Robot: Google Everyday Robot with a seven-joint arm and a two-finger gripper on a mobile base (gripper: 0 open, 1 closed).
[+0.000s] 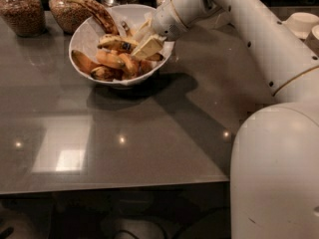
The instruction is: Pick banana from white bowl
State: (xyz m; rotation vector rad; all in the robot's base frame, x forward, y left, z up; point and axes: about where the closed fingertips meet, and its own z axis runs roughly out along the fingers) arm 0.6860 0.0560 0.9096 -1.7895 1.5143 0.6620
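Grey table (149, 148), we see the end effector (142, 40) spread inside the white bowl (83, 34), just beside the banana (115, 43).

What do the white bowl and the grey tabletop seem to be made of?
The large round white bowl: probably glazed ceramic, smooth and glossy. The grey tabletop: perhaps polished stone or laminate, mirroring lights. The pincer reaches into the bowl.
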